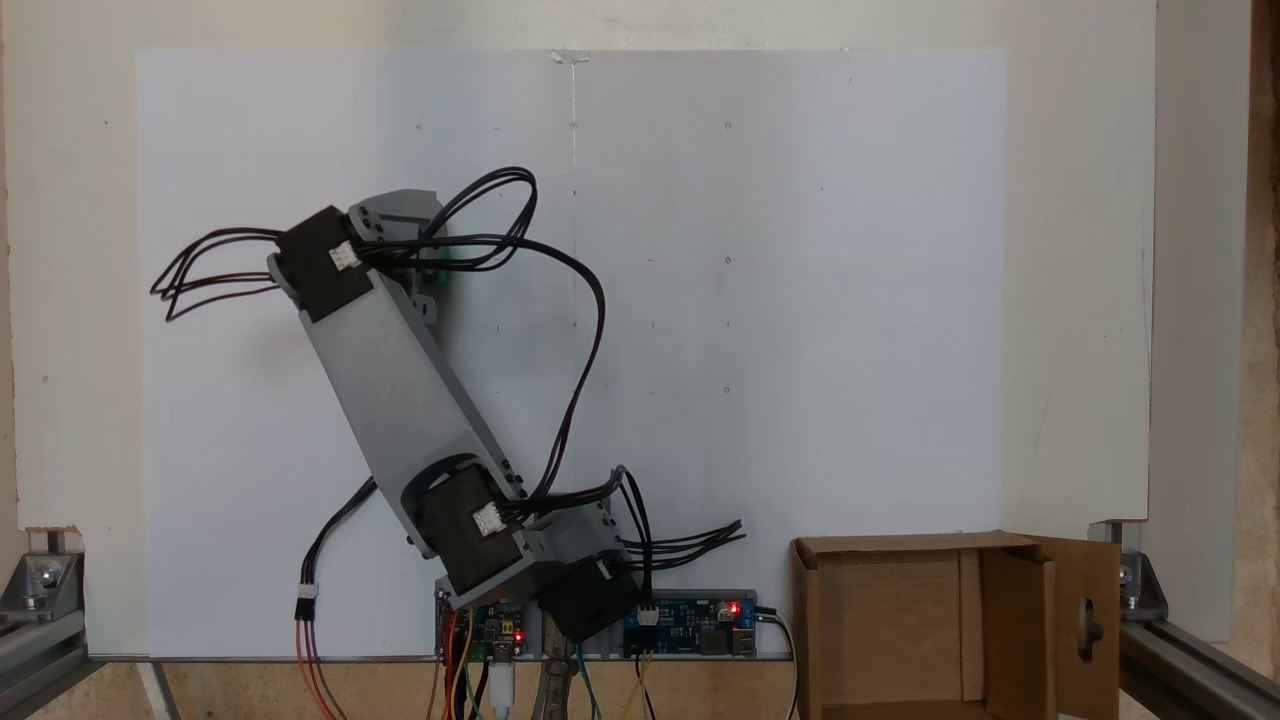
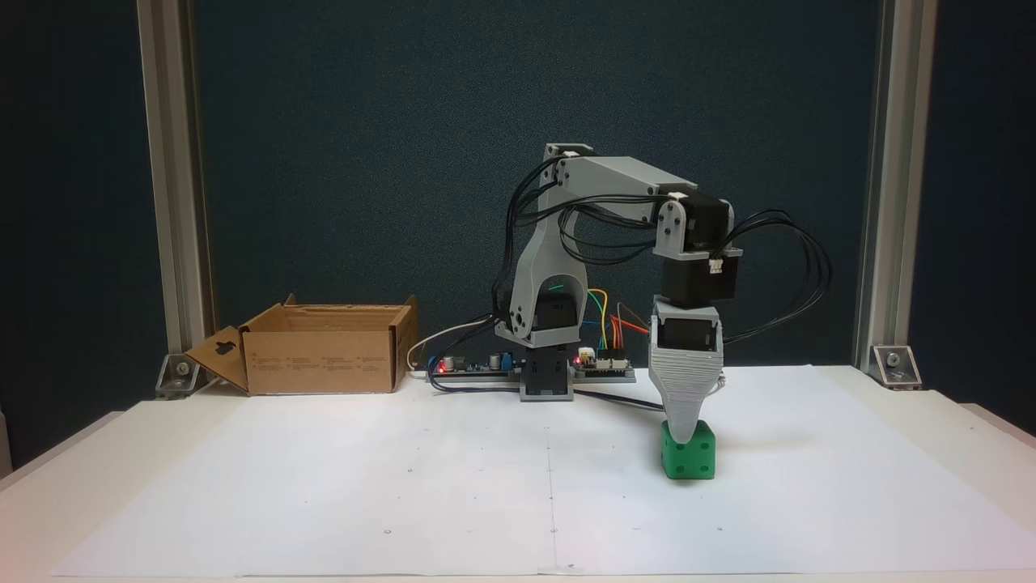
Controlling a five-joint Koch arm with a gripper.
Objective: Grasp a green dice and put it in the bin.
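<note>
Fixed view from above: the arm (image 1: 400,400) reaches across the white sheet (image 1: 800,300), with the cardboard box (image 1: 950,630) at lower right. Fixed view from the front: the gripper (image 2: 685,433) points down onto the green dice (image 2: 688,460) resting on the sheet, well apart from the box (image 2: 324,348) at left; whether the jaws are parted or closed cannot be told.

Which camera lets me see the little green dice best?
The fixed view facing the arm from the front: the green dice sits in plain sight on the white paper, pips showing, with the gripper down over it. In the fixed view from above, the arm covers it except a green sliver.
</note>
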